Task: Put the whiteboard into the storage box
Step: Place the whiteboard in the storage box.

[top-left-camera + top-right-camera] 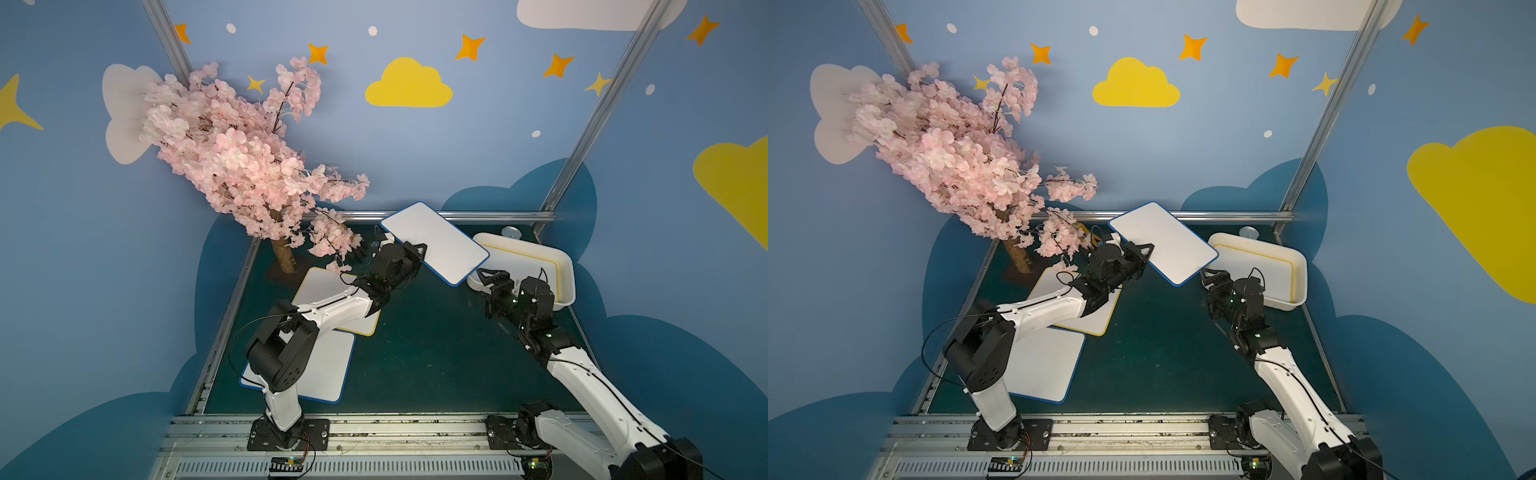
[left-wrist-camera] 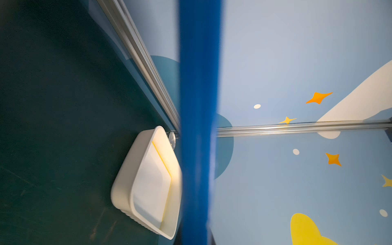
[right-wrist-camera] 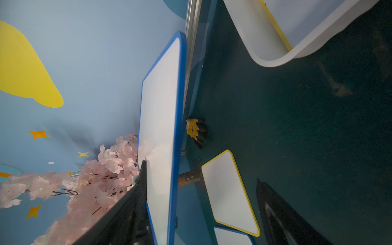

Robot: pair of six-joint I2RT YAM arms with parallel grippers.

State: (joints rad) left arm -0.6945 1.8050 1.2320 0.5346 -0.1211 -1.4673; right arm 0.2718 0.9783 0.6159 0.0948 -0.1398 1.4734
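Overhead, the dark green table [image 1: 415, 353] carries the white storage box [image 1: 567, 266], a low tub with rounded corners and a rolled rim. A yellow-rimmed board [image 1: 515, 264] already lies flat inside it. Well apart from the box stands a pink blossom tree [image 1: 232, 158].

The whiteboard [image 1: 434, 243] of the task is a plain white rectangle with rounded corners and a thin blue rim, its face blank. It hangs tilted in the air just beside the box, and in both top views one corner overlaps the box's end rim. The left wrist view shows it only as a blurred blue edge [image 2: 199, 127] with the box beyond.

In front of the tree, two more boards lie flat on the table, one yellow-edged [image 1: 320, 286] and one blue-edged [image 1: 328, 374], partly under the left arm.

The left gripper [image 1: 419, 249] is pinched tight on the whiteboard's long edge on the side away from the box. The right gripper [image 1: 490, 276] stands with jaws spread wide, holding nothing, just beside the box under the whiteboard's near corner.

A small silver can [image 1: 511, 232] sits just behind the box
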